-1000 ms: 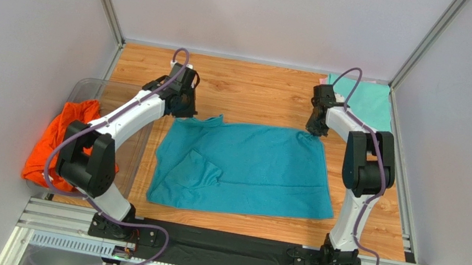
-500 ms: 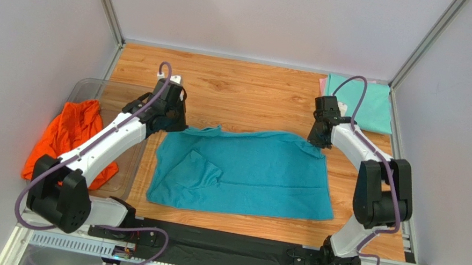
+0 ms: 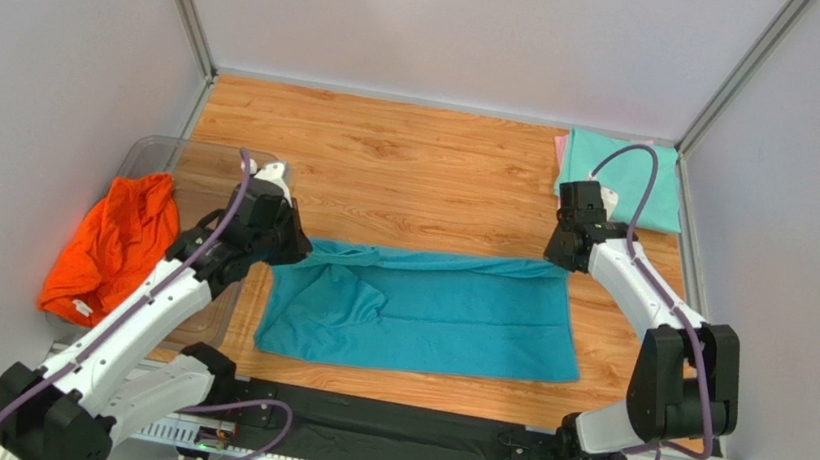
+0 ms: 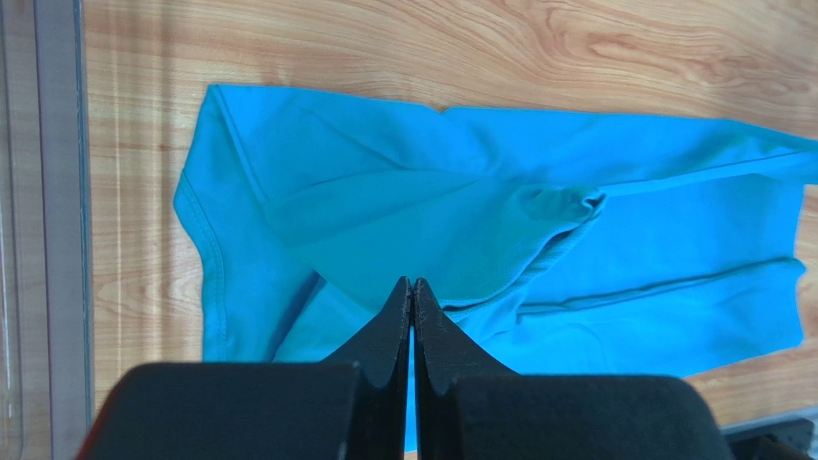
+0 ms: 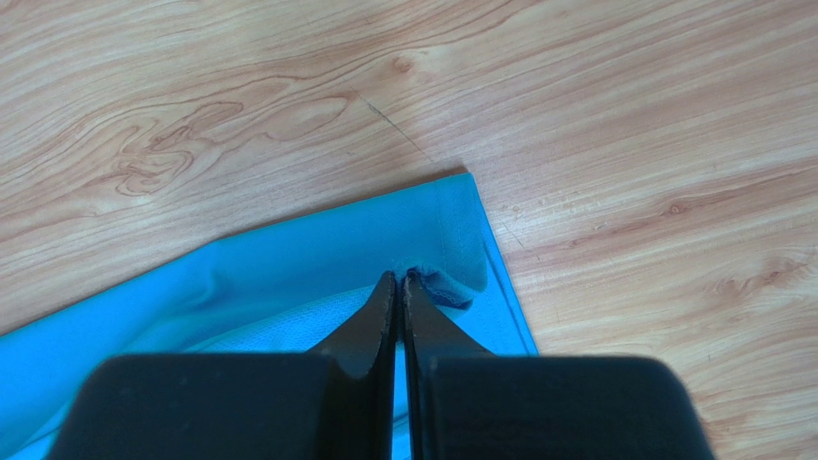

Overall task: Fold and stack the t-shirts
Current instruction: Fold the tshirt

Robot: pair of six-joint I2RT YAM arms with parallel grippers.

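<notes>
The orange t-shirt [image 3: 116, 245] lies crumpled over the clear tub [image 3: 184, 164].

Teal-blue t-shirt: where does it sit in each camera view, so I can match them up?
Top external: teal-blue t-shirt, centre, towards the near edge.
Left wrist: fills the middle.
Right wrist: its corner, lower left.
Shared landmark: wooden tabletop around it.
</notes>
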